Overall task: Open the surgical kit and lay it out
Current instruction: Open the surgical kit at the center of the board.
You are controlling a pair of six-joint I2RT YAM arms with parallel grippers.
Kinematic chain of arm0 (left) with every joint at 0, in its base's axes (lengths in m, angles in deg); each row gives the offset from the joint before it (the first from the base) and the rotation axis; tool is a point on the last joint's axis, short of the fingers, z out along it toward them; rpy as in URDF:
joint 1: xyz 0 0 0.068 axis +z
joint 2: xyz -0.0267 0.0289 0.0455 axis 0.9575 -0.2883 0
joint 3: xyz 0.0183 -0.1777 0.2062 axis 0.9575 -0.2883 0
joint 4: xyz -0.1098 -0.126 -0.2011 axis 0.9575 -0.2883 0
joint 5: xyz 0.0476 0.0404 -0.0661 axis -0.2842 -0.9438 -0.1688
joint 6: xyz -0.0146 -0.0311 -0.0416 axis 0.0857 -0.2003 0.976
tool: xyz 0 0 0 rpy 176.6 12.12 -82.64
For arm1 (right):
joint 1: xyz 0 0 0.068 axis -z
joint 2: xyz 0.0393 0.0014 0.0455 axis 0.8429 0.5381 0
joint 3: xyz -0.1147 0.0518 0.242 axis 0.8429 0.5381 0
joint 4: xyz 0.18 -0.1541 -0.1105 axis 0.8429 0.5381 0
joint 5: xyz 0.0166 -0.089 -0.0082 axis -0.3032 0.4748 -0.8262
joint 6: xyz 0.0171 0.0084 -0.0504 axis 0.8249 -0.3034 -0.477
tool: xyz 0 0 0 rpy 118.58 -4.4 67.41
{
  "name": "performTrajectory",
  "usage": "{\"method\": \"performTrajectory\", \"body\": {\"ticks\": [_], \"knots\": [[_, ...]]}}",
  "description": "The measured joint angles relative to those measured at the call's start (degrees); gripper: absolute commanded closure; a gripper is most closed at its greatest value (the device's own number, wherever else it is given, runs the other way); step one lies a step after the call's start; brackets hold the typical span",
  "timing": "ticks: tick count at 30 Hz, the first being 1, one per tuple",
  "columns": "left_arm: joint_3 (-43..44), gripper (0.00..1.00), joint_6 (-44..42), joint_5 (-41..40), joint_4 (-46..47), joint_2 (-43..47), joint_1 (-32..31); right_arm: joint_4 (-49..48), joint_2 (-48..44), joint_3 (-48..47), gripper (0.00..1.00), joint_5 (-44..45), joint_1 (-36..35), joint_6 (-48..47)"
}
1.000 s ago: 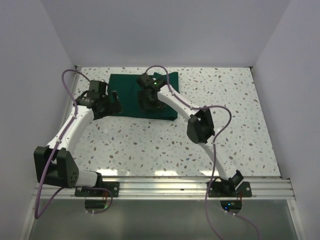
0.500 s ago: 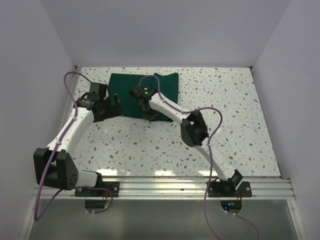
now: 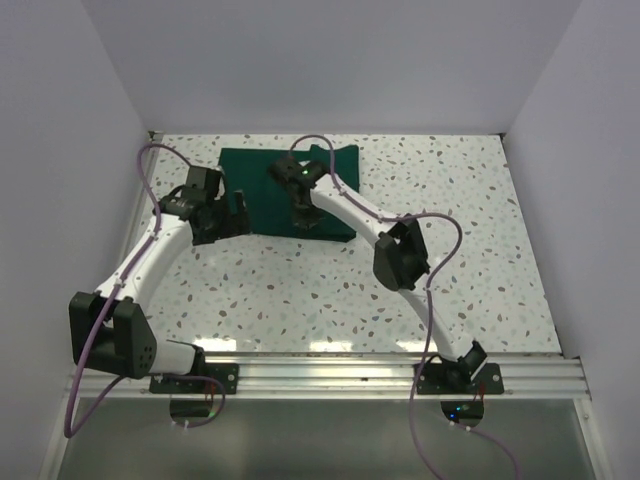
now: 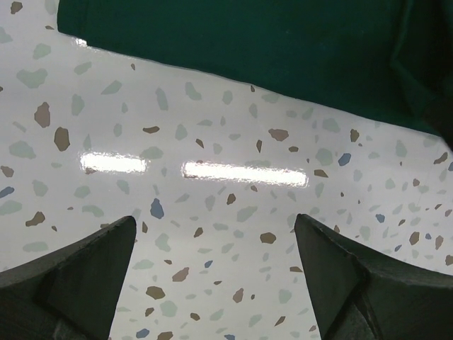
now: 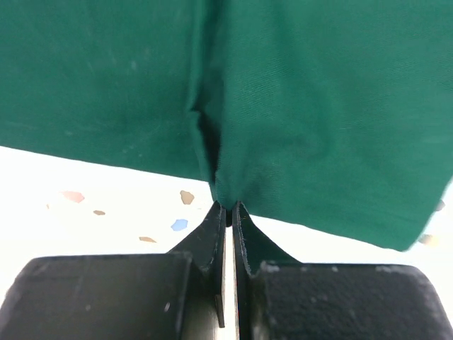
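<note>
The surgical kit shows as a dark green cloth wrap [image 3: 262,185] lying flat at the back of the speckled table, left of centre. My right gripper [image 3: 305,224] sits at the wrap's near edge. In the right wrist view the right gripper [image 5: 228,205] is shut on a pinched fold of the green cloth [image 5: 318,106], which bunches just above the fingertips. My left gripper [image 3: 238,212] is at the wrap's near left corner. In the left wrist view the left gripper [image 4: 216,234] is open over bare table, with the cloth edge [image 4: 248,42] a short way ahead of it.
White walls close in the table on the left [image 3: 90,150], back and right [image 3: 570,150]. A metal rail [image 3: 330,375] with both arm bases runs along the near edge. Purple cables [image 3: 150,170] loop above both arms.
My right gripper has gone from open to shut on the cloth's near edge, swinging left and then back right. My left gripper has edged slightly right, toward the wrap.
</note>
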Motion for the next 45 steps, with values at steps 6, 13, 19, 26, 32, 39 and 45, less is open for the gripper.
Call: {"method": "performTrajectory", "body": {"ticks": [6,13,19,26,32,39,45], "knots": [[0.0,0.02,0.0,0.0,0.0,-0.2,0.0,-0.3,-8.5,0.1,1.0,0.0,4.7,0.0],[0.8,0.02,0.0,-0.6,-0.1,-1.1,0.0,-0.9,-19.7,9.6,1.0,3.1,12.4,0.0],[3.2,0.0,-0.5,-1.8,-0.1,-1.8,0.0,-1.2,-24.6,25.1,1.0,6.2,16.8,0.4],[11.3,0.0,-2.2,-1.8,0.6,-6.1,0.0,-1.1,-28.9,34.8,1.0,10.6,19.5,1.8],[14.3,0.0,-2.5,-1.5,2.9,-9.2,0.0,-0.8,-32.1,38.9,0.98,12.9,24.1,3.0],[14.2,0.0,-2.3,-0.4,3.9,-11.6,0.0,-1.2,-32.1,44.5,0.01,14.6,28.7,2.1],[12.4,0.0,-2.2,-0.4,4.3,-11.4,0.0,-3.5,-32.1,44.3,0.01,12.6,33.4,-0.5]]}}
